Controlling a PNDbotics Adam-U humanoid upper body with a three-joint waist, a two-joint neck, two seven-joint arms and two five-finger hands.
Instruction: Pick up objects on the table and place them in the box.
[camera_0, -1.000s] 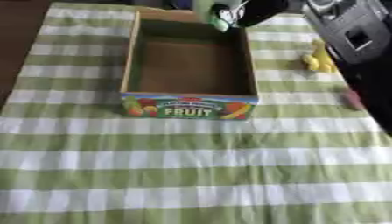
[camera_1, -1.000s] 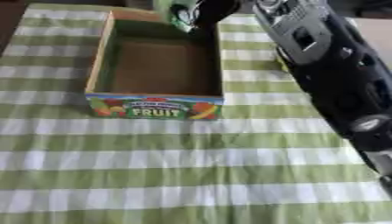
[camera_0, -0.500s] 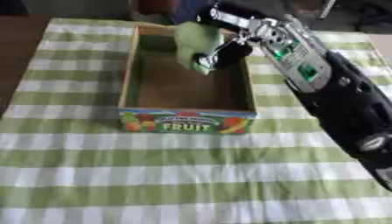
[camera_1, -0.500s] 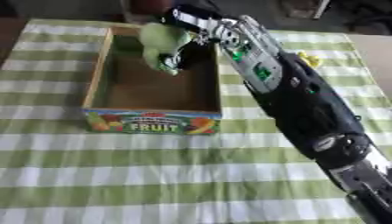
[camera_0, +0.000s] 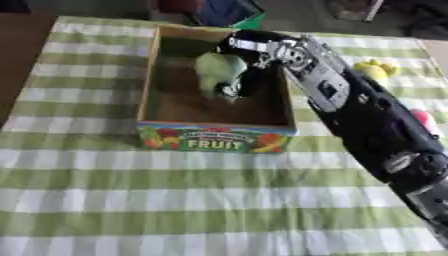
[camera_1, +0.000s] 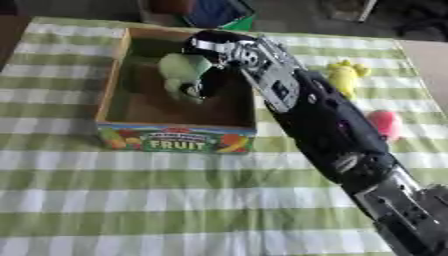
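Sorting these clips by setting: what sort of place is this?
Probably a staged indoor test table: a green checked cloth, a cardboard FRUIT box, and soft toys, one yellow, one pink.

Tabletop (camera_0: 105, 200): woven cloth cover, green-white check, matt. Box (camera_0: 214, 137): brown cardboard, matt inside, printed paper front. Right hand (camera_0: 249, 75): black plastic with silver metal, slight gloss. Green object (camera_0: 219, 70): matt, smooth. Yellow object (camera_1: 343, 76): matt, soft-looking.
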